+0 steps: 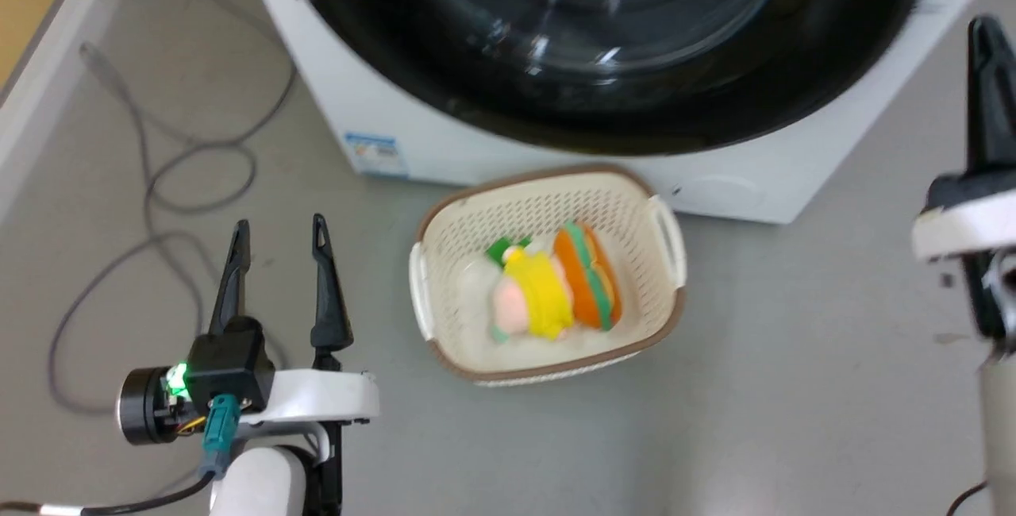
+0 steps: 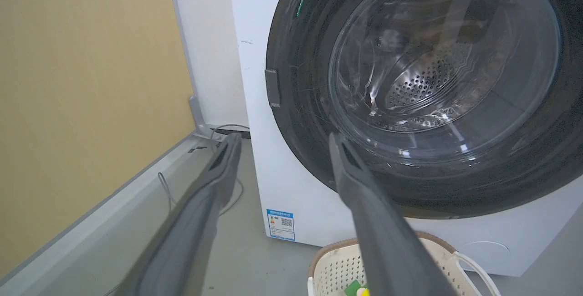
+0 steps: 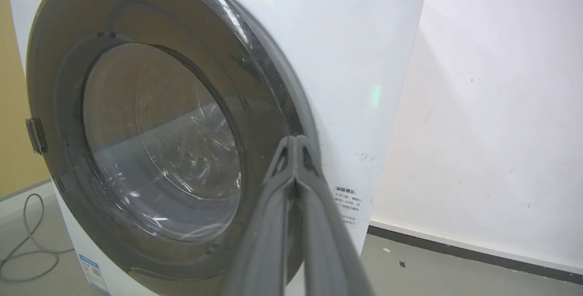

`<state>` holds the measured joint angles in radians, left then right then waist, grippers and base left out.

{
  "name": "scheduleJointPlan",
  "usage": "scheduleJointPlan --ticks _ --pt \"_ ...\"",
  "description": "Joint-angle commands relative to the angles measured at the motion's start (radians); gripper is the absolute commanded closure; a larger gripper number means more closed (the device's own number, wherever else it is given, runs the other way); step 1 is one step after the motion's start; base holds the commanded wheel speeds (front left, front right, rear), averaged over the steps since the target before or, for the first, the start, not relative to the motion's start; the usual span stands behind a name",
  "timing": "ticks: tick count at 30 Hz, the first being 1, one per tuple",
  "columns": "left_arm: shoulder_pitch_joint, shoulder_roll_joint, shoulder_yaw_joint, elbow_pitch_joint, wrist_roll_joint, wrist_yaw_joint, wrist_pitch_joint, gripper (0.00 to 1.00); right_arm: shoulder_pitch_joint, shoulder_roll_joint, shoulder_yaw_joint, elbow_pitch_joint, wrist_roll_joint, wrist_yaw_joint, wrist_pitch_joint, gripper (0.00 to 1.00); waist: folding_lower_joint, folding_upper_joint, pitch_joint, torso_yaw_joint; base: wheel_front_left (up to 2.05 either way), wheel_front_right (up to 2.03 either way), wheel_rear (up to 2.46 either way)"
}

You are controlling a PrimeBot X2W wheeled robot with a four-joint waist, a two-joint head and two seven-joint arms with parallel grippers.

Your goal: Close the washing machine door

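The washing machine door (image 1: 714, 103), a round black ring around clear glass, lies flat against the front of the white washing machine (image 1: 444, 143). The left wrist view looks straight at the door (image 2: 300, 104), and the steel drum shows through its glass. My left gripper (image 1: 278, 234) hovers open and empty over the floor, left of the basket and short of the machine (image 2: 273, 186); its tips (image 2: 284, 137) stand wide apart. My right gripper (image 1: 984, 24) is shut on nothing at the right, beside the machine. In its own view the shut tips (image 3: 296, 137) point at the door's right rim (image 3: 268, 73).
A cream plastic basket (image 1: 444, 222) with soft toys (image 1: 556, 286) stands on the floor just before the machine. Grey cables (image 1: 159, 182) loop over the floor at the left, by a tan wall panel (image 2: 91, 82). A white wall (image 3: 492, 127) rises right of the machine.
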<state>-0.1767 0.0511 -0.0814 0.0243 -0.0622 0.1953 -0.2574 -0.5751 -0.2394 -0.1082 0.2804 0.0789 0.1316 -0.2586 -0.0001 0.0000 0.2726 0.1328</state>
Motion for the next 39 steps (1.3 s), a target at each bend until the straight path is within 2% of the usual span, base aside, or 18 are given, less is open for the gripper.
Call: scheduleJointPlan --ticks 1,5,12,13,15,16,25,34,35,39 --pt "0.016 0.002 0.006 0.003 0.008 -0.007 -0.004 0.00 0.043 0.025 -0.005 -0.032 -0.013 -0.001 -0.003 1.00 0.0001 0.0000 -0.051 -0.049 0.00 0.00 0.00" --pt "0.043 0.004 0.015 0.013 0.017 -0.016 -0.004 0.00 0.159 0.087 -0.007 -0.103 -0.039 -0.001 -0.003 1.00 0.0001 0.0000 -0.108 -0.089 0.00 0.00 0.00" --pt "0.104 0.011 0.033 0.029 0.030 -0.019 -0.004 0.00 0.304 0.150 0.015 -0.136 -0.042 -0.001 -0.003 1.00 0.0001 0.0000 -0.184 -0.148 0.00 0.00 0.00" --pt "0.114 0.011 0.035 0.031 0.032 -0.018 -0.004 0.00 0.322 0.157 0.020 -0.134 -0.033 -0.001 -0.003 0.83 0.0001 0.0000 -0.194 -0.152 0.00 0.00 0.00" --pt "0.133 0.011 0.038 0.034 0.034 -0.016 -0.004 0.00 0.356 0.168 0.028 -0.129 -0.027 -0.001 -0.003 0.31 0.0001 0.0000 -0.215 -0.160 0.00 0.00 0.00" --pt "0.142 0.011 0.039 0.037 0.035 -0.016 -0.004 0.00 0.373 0.172 0.026 -0.129 -0.021 -0.001 -0.003 0.00 0.0001 0.0000 -0.226 -0.161 0.00 0.00 0.00" --pt "0.188 0.010 0.022 0.058 0.029 -0.041 -0.004 0.00 0.522 0.188 -0.002 -0.179 -0.021 -0.001 -0.003 0.00 0.0001 0.0000 -0.276 -0.143 0.00 0.00 0.00" --pt "0.203 0.011 0.013 0.075 0.030 -0.062 -0.004 0.00 0.608 0.189 -0.043 -0.223 0.032 -0.001 -0.003 0.00 0.0001 0.0000 -0.295 -0.130 0.00 0.00 0.00" --pt "0.193 0.006 0.014 0.073 0.025 -0.058 0.001 1.00 0.594 0.185 -0.042 -0.218 0.023 0.000 0.001 1.00 0.0001 0.0000 -0.295 -0.130 0.00 0.00 0.00" --pt "0.193 0.004 0.013 0.073 0.025 -0.058 0.002 1.00 0.592 0.185 -0.041 -0.218 0.022 0.000 0.002 1.00 0.0001 0.0000 -0.295 -0.130 0.00 0.00 0.00"
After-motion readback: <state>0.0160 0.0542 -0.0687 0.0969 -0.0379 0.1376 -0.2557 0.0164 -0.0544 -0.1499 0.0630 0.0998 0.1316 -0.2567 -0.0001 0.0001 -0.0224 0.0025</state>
